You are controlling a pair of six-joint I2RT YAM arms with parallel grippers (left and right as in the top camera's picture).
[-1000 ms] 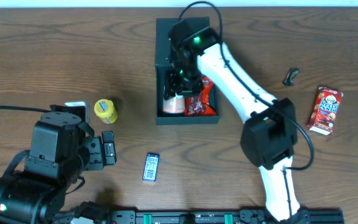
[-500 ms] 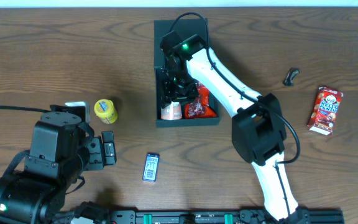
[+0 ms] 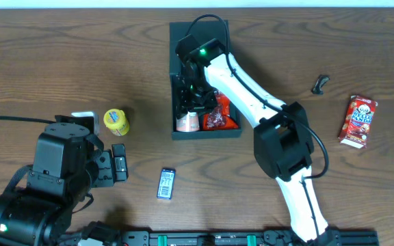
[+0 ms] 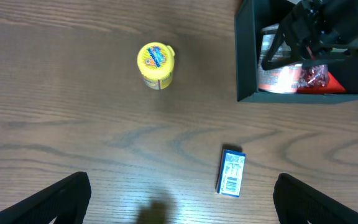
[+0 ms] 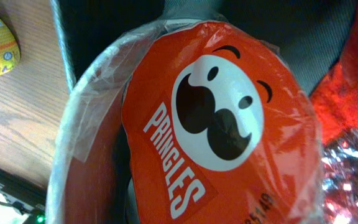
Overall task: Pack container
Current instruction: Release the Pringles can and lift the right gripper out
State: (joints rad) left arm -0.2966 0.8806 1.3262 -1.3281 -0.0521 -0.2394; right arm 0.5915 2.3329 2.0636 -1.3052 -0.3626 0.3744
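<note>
The container (image 3: 207,134), a dark square box with its lid (image 3: 198,33) folded back, sits at the table's far middle. Inside on the left, an orange Pringles can (image 3: 187,121) lies under my right gripper (image 3: 195,92), which is shut on it. The can's top (image 5: 216,124) fills the right wrist view and hides the fingers. A red snack bag (image 3: 222,113) lies beside the can. My left gripper (image 4: 182,199) hangs open and empty over the front left of the table, and the container (image 4: 247,62) shows at the upper right of its view.
A yellow tub (image 3: 116,121) stands left of the container. A small blue packet (image 3: 166,183) lies near the front edge. At the right are a red snack box (image 3: 358,120) and a small black clip (image 3: 321,83).
My right gripper moved down inside the container with the Pringles can. The left arm has not moved.
</note>
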